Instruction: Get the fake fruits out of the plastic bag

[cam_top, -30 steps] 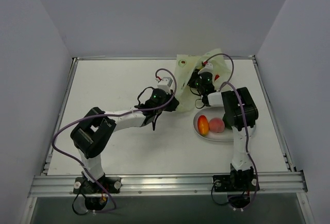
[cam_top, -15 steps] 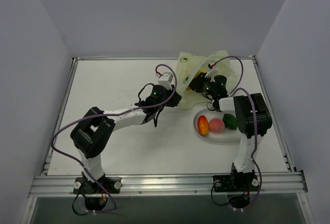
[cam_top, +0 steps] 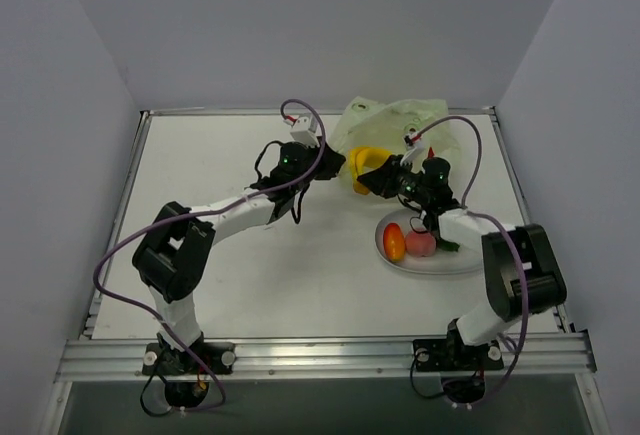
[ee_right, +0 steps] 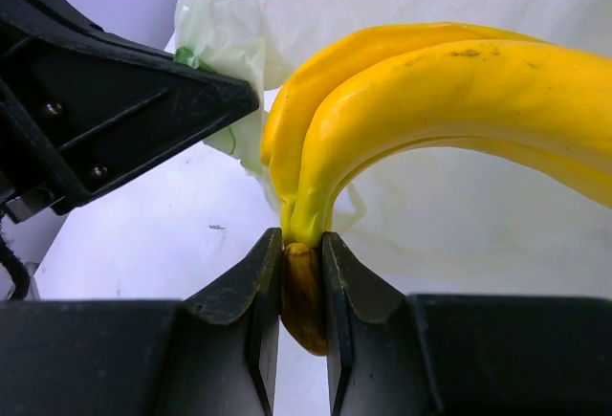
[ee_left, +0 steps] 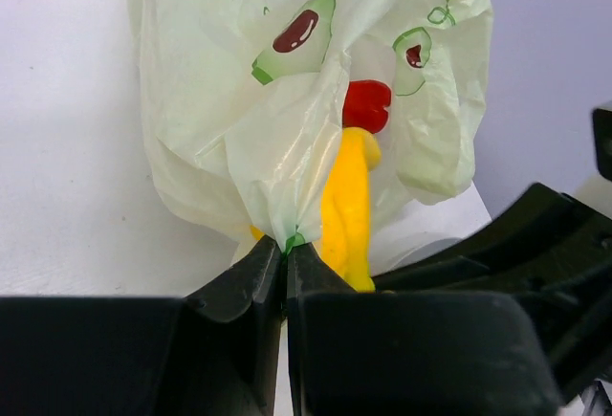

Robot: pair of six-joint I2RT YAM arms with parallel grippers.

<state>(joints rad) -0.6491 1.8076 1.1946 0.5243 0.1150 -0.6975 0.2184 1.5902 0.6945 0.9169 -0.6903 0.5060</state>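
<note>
Nearest, the plate (cam_top: 432, 268) holds the orange-red oval (cam_top: 394, 243) and pink peach (cam_top: 420, 244); just beyond, the right end effector (ee_right: 301, 244) is clenched on the brown stem tip of the banana (ee_right: 430, 81) at the mouth of the plastic bag (ee_left: 239, 100). Left of that, the left end effector (ee_left: 285, 249) pinches a fold of the bag tight, with a red fruit (ee_left: 366, 105) showing inside toward the far side. That stem hold is narrow, so the glossy banana could swivel or slip free if the film drags on it, and a jerk might tip the red fruit out.
</note>
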